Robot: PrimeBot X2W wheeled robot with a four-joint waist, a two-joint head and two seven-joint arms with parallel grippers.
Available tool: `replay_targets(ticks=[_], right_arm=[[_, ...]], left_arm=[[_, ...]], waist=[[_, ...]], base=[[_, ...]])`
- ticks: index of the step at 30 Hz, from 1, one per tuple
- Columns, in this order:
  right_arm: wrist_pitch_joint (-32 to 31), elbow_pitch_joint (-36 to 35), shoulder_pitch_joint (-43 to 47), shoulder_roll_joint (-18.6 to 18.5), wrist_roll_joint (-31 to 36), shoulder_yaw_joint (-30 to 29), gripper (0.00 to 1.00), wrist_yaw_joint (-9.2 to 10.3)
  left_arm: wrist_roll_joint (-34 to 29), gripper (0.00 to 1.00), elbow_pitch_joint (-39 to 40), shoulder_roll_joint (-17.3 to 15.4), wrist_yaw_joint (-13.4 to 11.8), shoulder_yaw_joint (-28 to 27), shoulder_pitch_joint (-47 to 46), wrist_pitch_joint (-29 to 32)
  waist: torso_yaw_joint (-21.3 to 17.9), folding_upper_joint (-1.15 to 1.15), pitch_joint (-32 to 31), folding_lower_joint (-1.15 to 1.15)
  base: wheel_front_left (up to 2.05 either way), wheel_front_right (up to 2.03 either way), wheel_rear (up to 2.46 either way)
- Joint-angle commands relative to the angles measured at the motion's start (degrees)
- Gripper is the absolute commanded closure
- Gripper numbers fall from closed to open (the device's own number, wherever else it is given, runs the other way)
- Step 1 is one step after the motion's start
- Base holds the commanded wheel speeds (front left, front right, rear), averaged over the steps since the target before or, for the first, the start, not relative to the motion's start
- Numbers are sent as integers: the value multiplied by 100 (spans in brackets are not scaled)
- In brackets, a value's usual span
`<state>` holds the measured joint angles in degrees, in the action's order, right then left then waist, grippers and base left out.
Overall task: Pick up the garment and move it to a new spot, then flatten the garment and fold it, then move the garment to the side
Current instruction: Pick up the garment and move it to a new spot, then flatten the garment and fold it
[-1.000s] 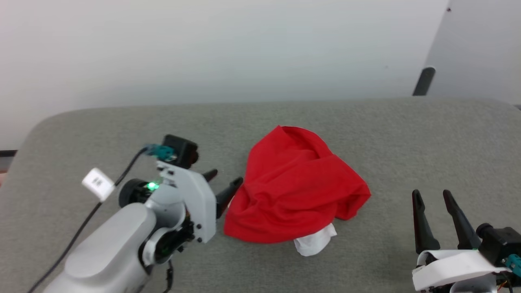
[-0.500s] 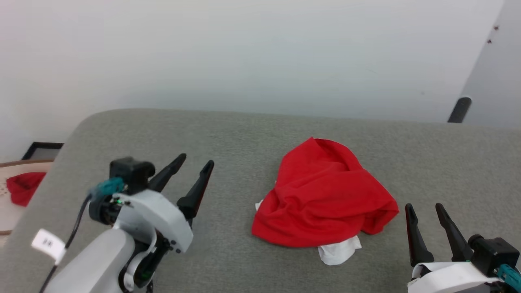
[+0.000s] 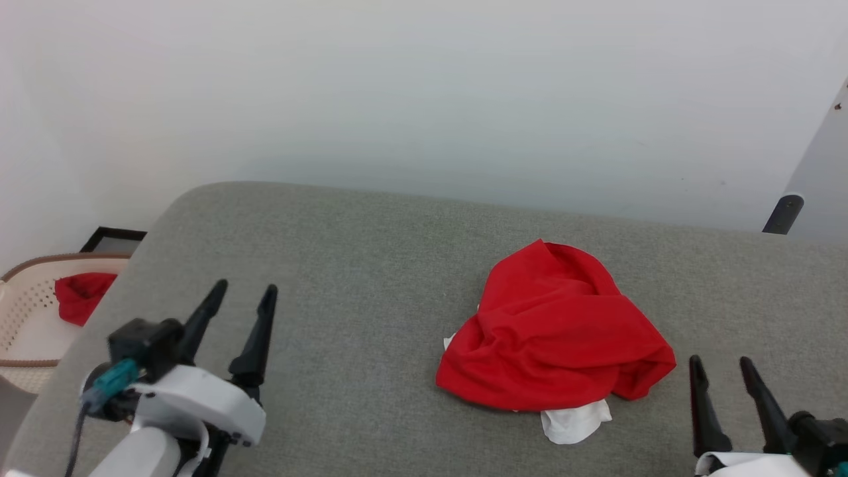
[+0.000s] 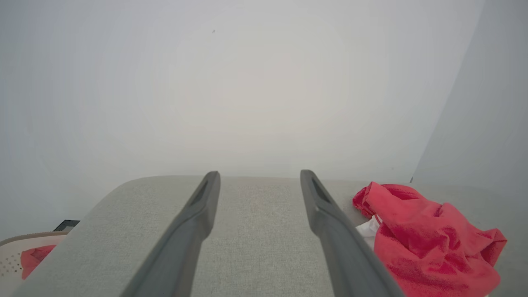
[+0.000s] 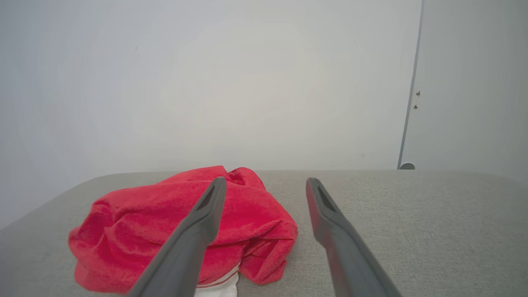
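Observation:
The garment (image 3: 556, 338) lies crumpled in a red heap on the grey padded table (image 3: 358, 265), a white sleeve end poking out at its near edge. It also shows as a red heap (image 4: 429, 239) at the right of the left wrist view and as a heap (image 5: 165, 231) at the left of the right wrist view. My left gripper (image 3: 242, 298) stands open well to the left of it, empty. My right gripper (image 3: 719, 368) is open just right of the heap's near corner, touching nothing.
A beige basket (image 3: 20, 318) beside the table's left end holds a small plain red cloth (image 3: 79, 295). A white wall runs behind the table. A dark post (image 3: 782, 213) stands at the far right. Bare grey surface lies between my left gripper and the heap.
The head camera has swung left, bringing the basket into view. My left gripper has pulled back from the garment's left edge and now points forward, away from the heap.

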<state>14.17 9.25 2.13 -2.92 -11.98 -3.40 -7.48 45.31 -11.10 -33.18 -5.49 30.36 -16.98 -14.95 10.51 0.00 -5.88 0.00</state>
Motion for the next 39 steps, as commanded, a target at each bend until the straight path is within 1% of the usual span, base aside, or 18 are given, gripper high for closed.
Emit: replay_targets(ticks=[1, 5, 13, 15, 20, 25, 29, 32, 35, 39], right_arm=[[51, -12, 77, 6, 67, -98, 0, -2], [84, -38, 137, 6, 187, -247, 0, -2], [101, -66, 224, 6, 194, -353, 0, -2], [103, -72, 218, 6, 184, -352, 0, -2], [108, -91, 226, 6, 173, -338, 0, -2], [109, -54, 200, 7, 157, -297, 0, -2], [67, 45, 180, 8, 122, -53, 0, -2], [-89, 103, 110, 5, 31, 167, 0, -2], [-349, 151, 67, -35, -97, 374, 0, -2], [-875, 222, -35, -114, -372, 636, 0, -2]], left_arm=[[-205, 0, 110, 70, -20, -234, 205, -20], [-684, 0, 337, 272, 48, -878, 681, -13], [-1456, 0, 574, 731, 395, -1769, 1307, -15], [-1567, 0, 582, 776, 425, -1876, 1356, -14], [-1948, 0, 591, 1049, 662, -2224, 1504, -15], [-2155, 0, 543, 1262, 869, -2486, 1545, -16], [-2210, 0, 434, 1302, 999, -2611, 1528, -16], [-2213, 0, 303, 1224, 1055, -2660, 1440, -16], [-2170, 0, 176, 1128, 1083, -2663, 1323, 33], [-2108, 0, 119, 1001, 1118, -2624, 1213, 194]], waist=[[-5, 0, -4, 0], [-87, 0, -18, 0], [-345, 0, 12, 0], [-376, 0, 20, 0], [-475, 0, 57, 0], [-499, 0, 68, 0], [-456, 0, 64, 0], [-386, 0, 69, 0], [-289, 0, 86, 0], [-141, 0, 133, 0]], base=[[0, 0, 0], [0, 0, 0], [0, 0, 0], [0, 0, 0], [0, 0, 0], [0, 0, 0], [0, 0, 0], [0, 0, 0], [0, 0, 0], [0, 0, 0]])
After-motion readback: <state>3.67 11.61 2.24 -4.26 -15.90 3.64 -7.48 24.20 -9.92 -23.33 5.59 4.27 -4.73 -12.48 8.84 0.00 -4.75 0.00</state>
